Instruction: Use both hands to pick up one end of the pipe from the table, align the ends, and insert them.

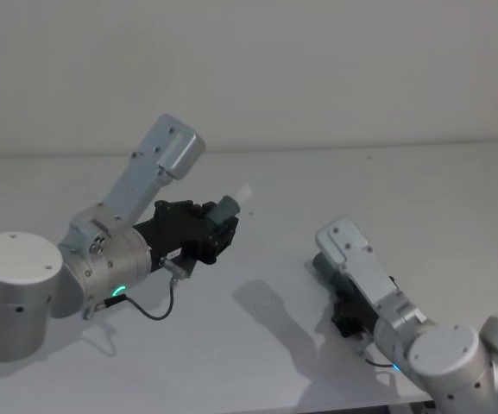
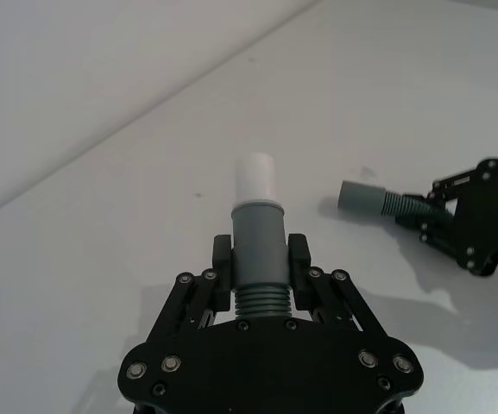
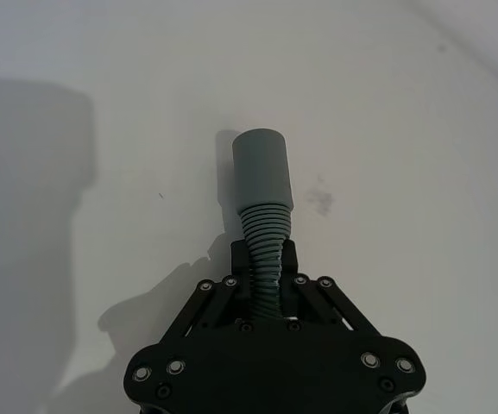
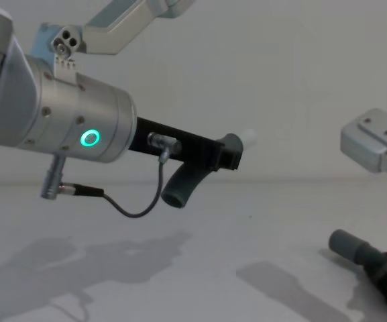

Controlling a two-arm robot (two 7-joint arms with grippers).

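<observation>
Closest to the robot, low on its right side, the black plastic parallel-jaw right hand (image 3: 264, 259) is clenched on the ribbed neck of a dark grey corrugated flexible hose piece (image 3: 266, 226), just behind its smooth grey cylindrical open cuff (image 3: 261, 168). That cuff sits on the matt white-grey bench (image 3: 404, 129) or barely clear of it; I cannot tell which.

Farther out on the left, and held well above the bench, the matching black left hand (image 2: 261, 263) grasps a second bent ribbed hose piece (image 4: 183, 181) at the base of its own smooth grey collar (image 2: 258, 233). A short, stiff-looking white spigot (image 2: 255, 177) juts from the collar, and the hose's free end droops below the hand. Beyond both, the bench runs back to a plain pale wall (image 1: 318, 69).

Both pieces look secured, so pick-up seems half done: one is raised and the other is not yet lifted. The next move calls for raising the right piece and turning the wrists until the spigot and the open cuff face each other on one axis. A straight push should then seat them. The right grip is on soft ribs, so that cuff may sag or wobble. The left grip, at the rigid collar, should steer more truly.
</observation>
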